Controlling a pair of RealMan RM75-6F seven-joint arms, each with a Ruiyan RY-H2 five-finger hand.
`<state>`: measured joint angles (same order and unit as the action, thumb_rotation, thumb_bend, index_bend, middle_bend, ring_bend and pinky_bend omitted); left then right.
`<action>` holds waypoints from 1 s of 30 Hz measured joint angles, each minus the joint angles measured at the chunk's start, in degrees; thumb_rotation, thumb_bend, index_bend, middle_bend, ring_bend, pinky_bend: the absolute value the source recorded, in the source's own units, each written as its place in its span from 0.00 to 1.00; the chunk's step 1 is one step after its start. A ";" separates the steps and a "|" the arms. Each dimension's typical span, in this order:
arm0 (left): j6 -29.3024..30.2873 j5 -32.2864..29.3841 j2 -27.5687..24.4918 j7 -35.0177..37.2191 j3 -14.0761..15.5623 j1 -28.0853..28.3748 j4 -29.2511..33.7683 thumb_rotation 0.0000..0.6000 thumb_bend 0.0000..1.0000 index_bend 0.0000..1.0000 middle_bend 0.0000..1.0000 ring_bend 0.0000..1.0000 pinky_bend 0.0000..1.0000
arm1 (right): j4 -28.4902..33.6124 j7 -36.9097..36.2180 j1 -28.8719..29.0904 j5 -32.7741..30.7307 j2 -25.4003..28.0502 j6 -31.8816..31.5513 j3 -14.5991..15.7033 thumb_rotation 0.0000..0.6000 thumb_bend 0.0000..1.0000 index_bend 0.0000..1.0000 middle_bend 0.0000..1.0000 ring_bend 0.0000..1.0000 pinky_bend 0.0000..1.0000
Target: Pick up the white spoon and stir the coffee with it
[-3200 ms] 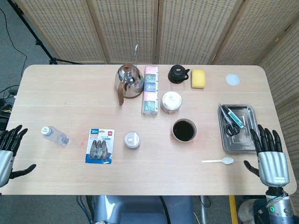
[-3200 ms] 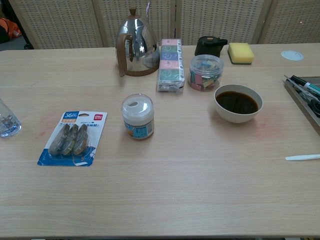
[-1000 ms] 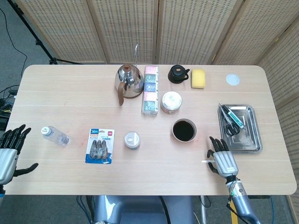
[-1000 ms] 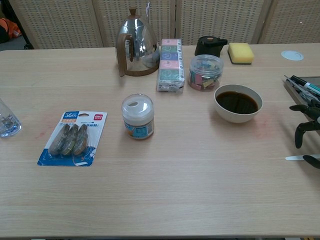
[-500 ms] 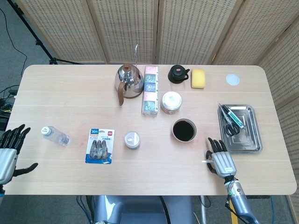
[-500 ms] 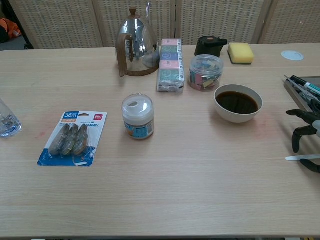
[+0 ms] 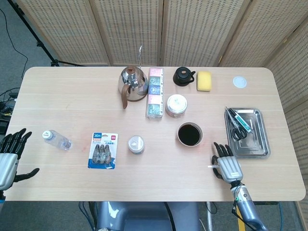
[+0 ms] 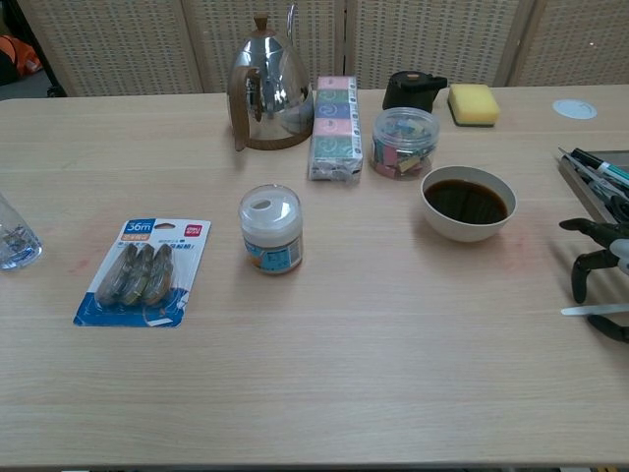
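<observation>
- My right hand (image 7: 229, 166) sits low over the white spoon (image 8: 588, 310) nr the desk's front-right edge, fingers spread, nothing gripped yet, positioned to close on the handle.
- Coffee bowl (image 7: 190, 134) just behind, short carry.
- Left hand (image 7: 8, 159) idle, fingers apart, front-left corner.

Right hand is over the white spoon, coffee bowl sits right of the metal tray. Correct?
Not quite. The right hand is over the white spoon, but the coffee bowl sits left of the metal tray, as the head view shows.
</observation>
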<state>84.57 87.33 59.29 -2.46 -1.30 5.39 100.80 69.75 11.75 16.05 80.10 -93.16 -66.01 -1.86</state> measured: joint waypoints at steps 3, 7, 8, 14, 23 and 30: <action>0.05 0.06 0.05 -0.03 0.00 0.00 -0.02 1.00 0.00 0.00 0.00 0.00 0.00 | 0.43 0.50 0.24 -0.30 0.25 0.46 -0.07 1.00 0.41 0.48 0.00 0.00 0.00; 0.07 0.00 0.03 -0.06 -0.04 -0.01 0.02 1.00 0.00 0.00 0.00 0.00 0.00 | 0.97 1.44 0.54 -0.74 0.53 1.20 -0.06 1.00 0.41 0.48 0.00 0.00 0.00; 0.07 -0.01 0.03 -0.06 -0.04 -0.01 0.01 1.00 0.00 0.00 0.00 0.00 0.00 | 1.10 1.61 0.60 -0.90 0.60 1.41 -0.07 1.00 0.41 0.48 0.00 0.00 0.00; 0.04 -0.03 0.01 -0.03 -0.05 0.00 0.03 1.00 0.00 0.00 0.00 0.00 0.00 | 2.01 2.84 0.99 -2.23 1.16 2.86 -0.14 1.00 0.41 0.50 0.00 0.00 0.00; -0.13 -0.11 0.06 -0.13 -0.04 0.06 0.04 1.00 0.00 0.00 0.00 0.00 0.00 | 3.06 2.80 1.36 -3.20 1.78 3.66 -0.37 1.00 0.47 0.55 0.00 0.00 0.00; -0.40 -0.28 0.09 -0.27 -0.07 0.19 0.14 1.00 0.00 0.00 0.00 0.00 0.00 | 3.71 1.30 1.32 -1.83 2.28 2.04 -0.40 1.00 0.47 0.56 0.00 0.00 0.00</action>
<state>84.16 87.05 59.38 -2.73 -1.38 5.58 100.93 73.45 13.05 17.37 78.27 -90.88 -63.97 -2.26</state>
